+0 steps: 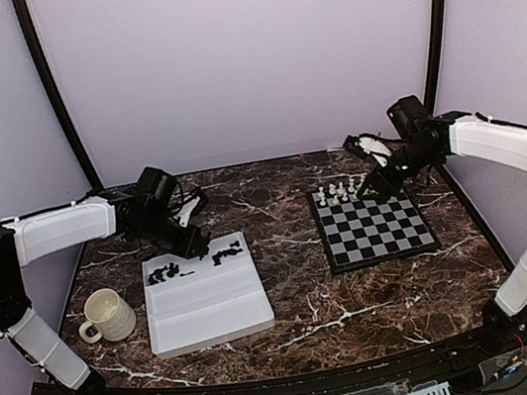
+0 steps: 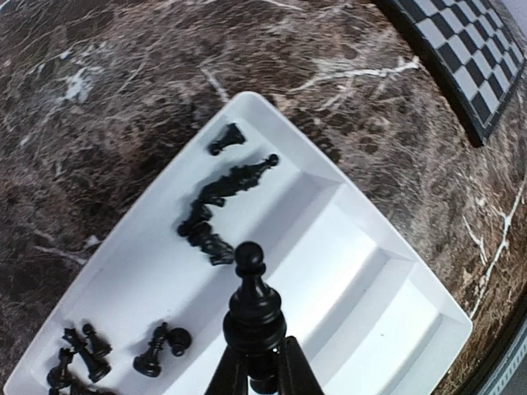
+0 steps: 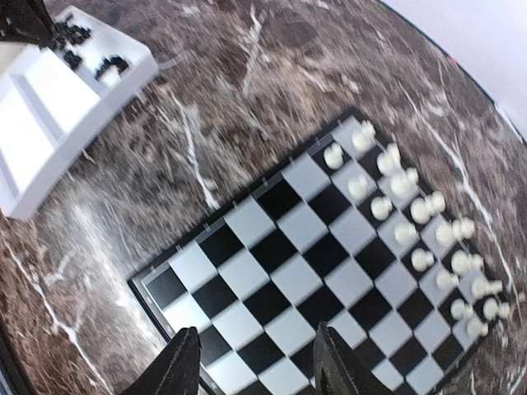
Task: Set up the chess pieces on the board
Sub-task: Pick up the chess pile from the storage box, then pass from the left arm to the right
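The black chess pieces [image 2: 221, 200] lie tumbled on their sides in the far trough of a white tray [image 1: 211, 311] on the left half of the marble table [image 1: 285, 204]. One knob-topped black piece [image 2: 253, 300] is up off the tray, pinched at its base between the pressed-in fingers of the left gripper [image 2: 262, 362]. The white pieces [image 3: 409, 216] stand in two rows along the far edge of the board [image 1: 378, 234], which sits on the right half of the table, square to its edges. The board's nearer rows are bare checks. The right gripper [image 3: 257, 355] hangs over those checks with its jaws spread and nothing between them. A broad strip of bare marble runs between the tray's right rim and the board's left rim, and more lies in front of both. Only the left wrist view shows the pinched piece plainly, as it is too small to tell from overhead. The right wrist view shows the white rows one by one. Only the overhead view takes in the cream mug [image 1: 108, 315], which stands just left of the tray, near the table's left edge.
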{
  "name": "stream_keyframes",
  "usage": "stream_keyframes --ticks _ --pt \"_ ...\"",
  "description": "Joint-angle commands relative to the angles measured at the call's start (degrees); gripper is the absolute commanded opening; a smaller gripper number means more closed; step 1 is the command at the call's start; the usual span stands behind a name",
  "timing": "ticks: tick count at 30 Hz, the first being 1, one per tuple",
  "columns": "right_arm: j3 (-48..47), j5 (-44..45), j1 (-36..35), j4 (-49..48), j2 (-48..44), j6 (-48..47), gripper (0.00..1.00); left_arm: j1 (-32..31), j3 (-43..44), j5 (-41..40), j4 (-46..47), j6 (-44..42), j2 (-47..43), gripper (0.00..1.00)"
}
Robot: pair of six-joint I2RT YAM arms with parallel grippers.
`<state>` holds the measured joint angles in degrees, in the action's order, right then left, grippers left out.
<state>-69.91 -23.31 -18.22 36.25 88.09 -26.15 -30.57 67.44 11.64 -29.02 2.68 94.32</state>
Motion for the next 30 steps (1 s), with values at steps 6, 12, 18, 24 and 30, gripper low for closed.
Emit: stream_keyframes --ticks 6,12,18,24,30 --pt "-25.0 -18.4 -12.3 1.8 20.3 17.6 0.47 -5.8 -6.9 10.6 11.2 -7.6 -8.1 0.0" --pt "-33.8 -25.7 -18.3 2.8 29.7 23.9 0.51 -7.6 -8.0 14.0 13.4 -7.7 -9.5 0.0" --pt "-33.0 -31.0 -21.9 -0.7 30.4 29.0 0.55 -8.1 -8.2 16.8 14.3 -7.3 -9.2 0.0" --pt "-35.1 -28.7 -24.6 -0.3 32.4 29.5 0.54 -8.1 -7.2 18.7 14.0 -8.1 -9.0 0.0" --pt "-36.6 -30.5 -25.7 -0.9 34.2 30.5 0.45 -8.1 -7.6 19.4 14.7 -7.7 -9.8 0.0"
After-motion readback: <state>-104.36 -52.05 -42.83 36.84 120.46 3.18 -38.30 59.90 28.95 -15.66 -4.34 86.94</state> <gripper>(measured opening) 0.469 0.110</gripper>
